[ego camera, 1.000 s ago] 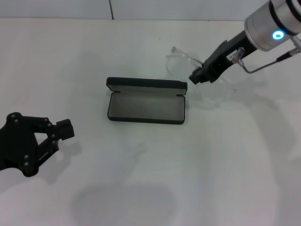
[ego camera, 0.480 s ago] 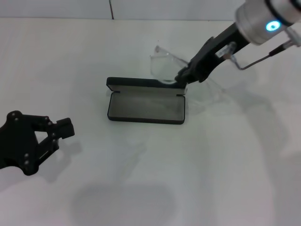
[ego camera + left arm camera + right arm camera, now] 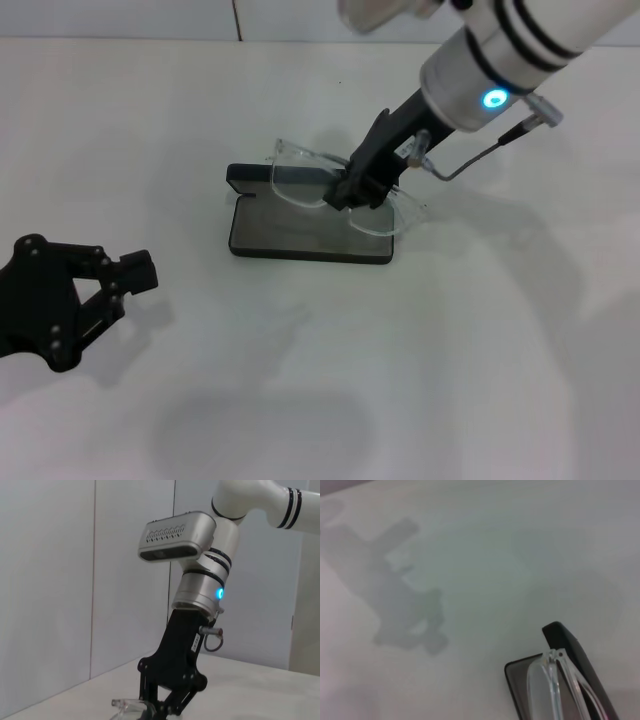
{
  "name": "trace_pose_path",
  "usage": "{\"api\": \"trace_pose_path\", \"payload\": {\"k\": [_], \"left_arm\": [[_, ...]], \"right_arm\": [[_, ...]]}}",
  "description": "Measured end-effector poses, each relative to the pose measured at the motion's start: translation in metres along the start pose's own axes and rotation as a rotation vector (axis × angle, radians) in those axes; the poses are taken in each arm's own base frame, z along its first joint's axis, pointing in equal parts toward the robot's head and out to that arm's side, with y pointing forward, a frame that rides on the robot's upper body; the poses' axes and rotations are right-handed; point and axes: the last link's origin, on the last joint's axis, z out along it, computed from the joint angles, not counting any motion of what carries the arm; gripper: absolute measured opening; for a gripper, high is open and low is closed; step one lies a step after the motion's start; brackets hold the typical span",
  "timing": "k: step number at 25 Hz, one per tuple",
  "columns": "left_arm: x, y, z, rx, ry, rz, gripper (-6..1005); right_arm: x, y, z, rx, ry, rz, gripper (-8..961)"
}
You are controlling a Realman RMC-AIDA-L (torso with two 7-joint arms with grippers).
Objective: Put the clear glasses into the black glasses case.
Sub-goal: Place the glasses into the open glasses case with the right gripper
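Right gripper [image 3: 352,192] clamped on clear glasses [image 3: 335,198], holding them just over open black glasses case [image 3: 310,232] beneath it. Left gripper [image 3: 128,275] parked far aside above desk [image 3: 480,350], fingers narrow.

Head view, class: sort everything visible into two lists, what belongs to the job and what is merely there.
Belongs to the job:
- clear glasses, held over the case
- black glasses case, lid open
- right gripper, shut on the glasses

Merely there:
- left gripper, parked apart near the table's left edge
- white table
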Motion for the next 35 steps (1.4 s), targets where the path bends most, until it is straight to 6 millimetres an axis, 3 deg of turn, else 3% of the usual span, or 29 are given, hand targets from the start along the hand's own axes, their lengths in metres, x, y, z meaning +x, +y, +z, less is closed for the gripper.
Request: {"api": "trace_pose_path", "payload": {"k": [12, 35], "left_arm": [[-0.003, 0.002, 0.001, -0.004, -0.011, -0.008, 72], [-0.003, 0.002, 0.003, -0.007, -0.011, -0.007, 71]], "right_arm": [[0.003, 0.007, 0.023, 0.048, 0.036, -0.086, 120], [0.011, 0.006, 0.035, 0.067, 0.028, -0.075, 122]]}}
